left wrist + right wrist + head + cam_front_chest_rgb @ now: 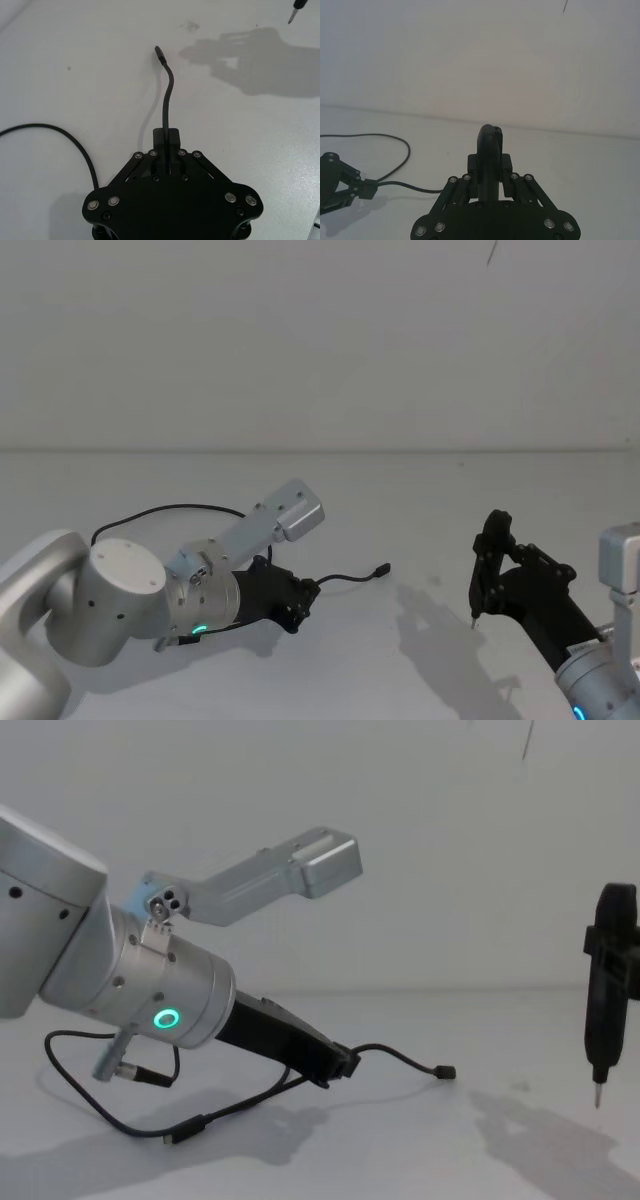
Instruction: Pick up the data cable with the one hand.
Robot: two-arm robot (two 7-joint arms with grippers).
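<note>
A plain white desk (420,510) takes up most of the scene. The left arm (120,595), thick and silver with a green ring glowing on it, reaches low across the desk from the near left. Its black end effector (308,595) is pressed together on the data cable (165,107), pinching it a short way back from one end.

From the pinch, the free end runs on to the right in a gentle curve. It finishes in a small dark plug (445,1072), which sits just off or on the desk surface; I cannot tell which. Behind the fingers, the rest of the cord swings back in a wide loop over the desk, on the far left of the arm. The cord is thin, black and limp.

On the right, well apart from the cable, the right end effector (490,565) is raised above the desk. It grips a slim black pen-shaped tool (603,990), held upright with its metal tip pointing down.
</note>
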